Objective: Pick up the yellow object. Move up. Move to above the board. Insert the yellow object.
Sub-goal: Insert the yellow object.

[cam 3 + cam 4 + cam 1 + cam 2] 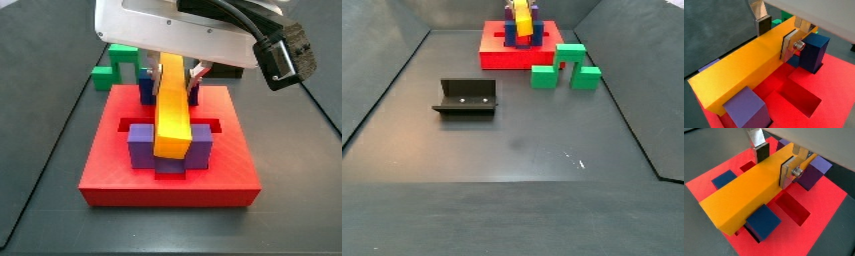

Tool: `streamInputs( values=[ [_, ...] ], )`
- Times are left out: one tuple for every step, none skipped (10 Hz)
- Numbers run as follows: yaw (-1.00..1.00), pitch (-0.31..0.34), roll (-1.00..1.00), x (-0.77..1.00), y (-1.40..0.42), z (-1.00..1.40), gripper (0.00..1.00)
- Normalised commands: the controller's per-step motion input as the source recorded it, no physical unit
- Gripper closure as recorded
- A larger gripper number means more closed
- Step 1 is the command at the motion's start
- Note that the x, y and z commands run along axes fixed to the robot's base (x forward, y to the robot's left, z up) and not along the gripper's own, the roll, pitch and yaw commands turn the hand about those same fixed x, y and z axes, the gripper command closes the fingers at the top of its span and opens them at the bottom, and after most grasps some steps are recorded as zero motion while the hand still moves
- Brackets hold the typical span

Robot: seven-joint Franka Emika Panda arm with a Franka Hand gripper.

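While the gripper (777, 31) hangs over the board (834, 80), the bar (741, 70) sits between its fingers (789, 44), clamped across its narrow width near its middle. In both wrist views a silver plate lies flat against each long side face of the bar, so the jaws are only as far apart as the bar is thick and are pinching it; the rest of the bar (747, 195) juts out free from the gripper (776, 157).

In a side view the bar (171, 108) lies lengthwise down the middle of the board (167, 185), running between a purple post (140, 150) on one side and another on the other, with its near end level with them. Whether its underside has reached the slot in the board cannot be told. The gripper (185, 72) is mostly hidden under the white wrist housing (174, 30). A blue post (814, 52) stands just beside the far end of the bar.

From the far side view the bar (520, 20) shows as a small yellow strip on top of the board (500, 58) at the back of the floor, and only the gripper's fingertips are visible there. A green block (563, 68) stands just beside the board, and the fixture (465, 97) stands well apart from both.
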Motion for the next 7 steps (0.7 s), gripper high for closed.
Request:
streamInputs(
  values=[
    [0.0,0.0,-0.07,0.01,0.0,-0.31,1.0],
    [0.0,-0.004,-0.06,0.0,0.0,-0.43,1.0],
    [0.0,0.0,-0.07,0.0,0.0,-0.37,1.0],
    [0.0,-0.006,-0.08,0.0,0.0,-0.32,1.0],
    [0.0,-0.024,-0.11,0.0,0.0,-0.27,1.0],
    [0.0,-0.033,-0.12,0.0,0.0,-0.24,1.0],
    [0.0,0.0,0.0,0.0,-0.02,-0.03,1.0]
  ],
)
